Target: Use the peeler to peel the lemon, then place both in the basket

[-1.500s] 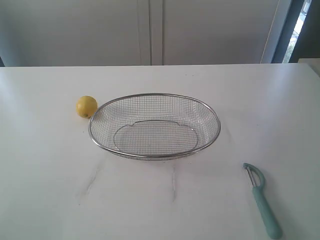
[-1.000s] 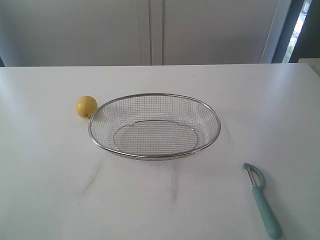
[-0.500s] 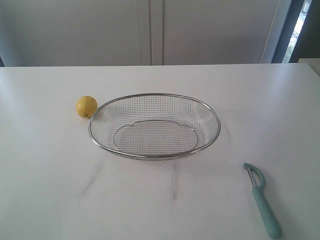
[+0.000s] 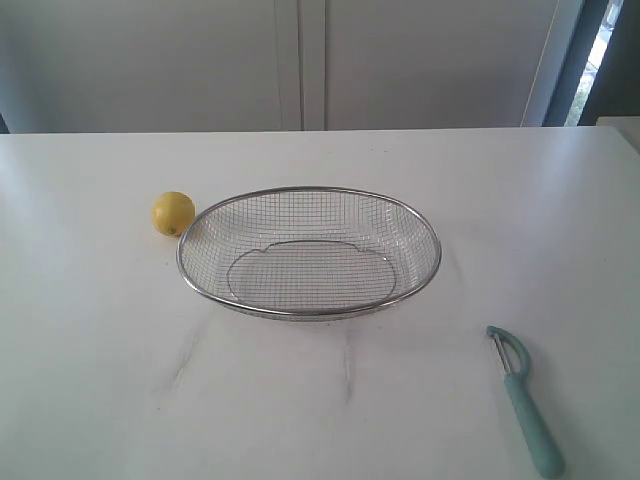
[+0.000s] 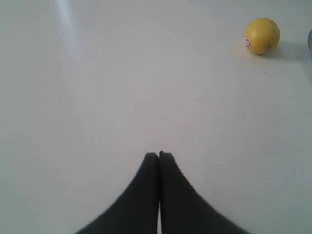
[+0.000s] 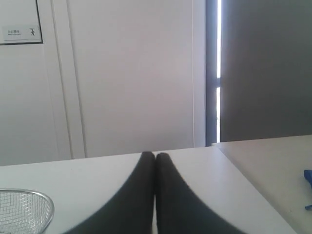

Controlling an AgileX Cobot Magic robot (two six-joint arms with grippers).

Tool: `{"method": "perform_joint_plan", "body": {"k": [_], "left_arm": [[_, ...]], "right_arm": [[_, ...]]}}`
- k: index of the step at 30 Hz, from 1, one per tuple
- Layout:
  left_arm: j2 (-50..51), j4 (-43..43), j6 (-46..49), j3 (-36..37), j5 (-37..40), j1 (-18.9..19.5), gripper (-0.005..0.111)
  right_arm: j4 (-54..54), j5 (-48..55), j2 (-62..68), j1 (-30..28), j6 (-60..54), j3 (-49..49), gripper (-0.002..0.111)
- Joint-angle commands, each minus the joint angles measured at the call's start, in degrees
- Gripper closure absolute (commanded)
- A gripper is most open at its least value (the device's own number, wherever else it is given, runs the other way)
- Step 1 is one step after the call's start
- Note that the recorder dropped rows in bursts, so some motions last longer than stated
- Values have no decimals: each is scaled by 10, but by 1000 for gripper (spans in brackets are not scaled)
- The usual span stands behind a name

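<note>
The small yellow lemon point(image 4: 173, 213) rests on the white table just left of the silver wire basket point(image 4: 308, 192), which holds nothing. The teal-handled peeler point(image 4: 526, 400) lies at the front right, metal head toward the basket. Neither arm shows in the exterior view. In the left wrist view my left gripper point(image 5: 159, 155) is shut with nothing in it, well short of the lemon point(image 5: 262, 35), which carries a small round sticker. My right gripper point(image 6: 155, 155) is shut on nothing above the table; a piece of the basket's rim point(image 6: 34, 194) shows in that view's corner.
White cabinet doors point(image 4: 300, 60) stand behind the table. A second white surface point(image 6: 273, 161) adjoins the table on the right, with a blue object point(image 6: 308, 178) at its edge. Faint grey smears point(image 4: 185, 360) mark the tabletop in front of the basket.
</note>
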Motion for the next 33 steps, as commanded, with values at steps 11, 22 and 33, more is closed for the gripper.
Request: {"method": "perform_joint_plan", "body": {"k": [11,22,33], "left_arm": [[-3,-2,-3,2,0,1,107],[-3,-2,-3,2,0,1,107],[-3,-2,-3,2,0,1,107]], "right_arm": [[5,-63,-4,2,2,3,108],[11,-92,-4,2,49,3,108],[57,-77,77,2,50,2,108]]}}
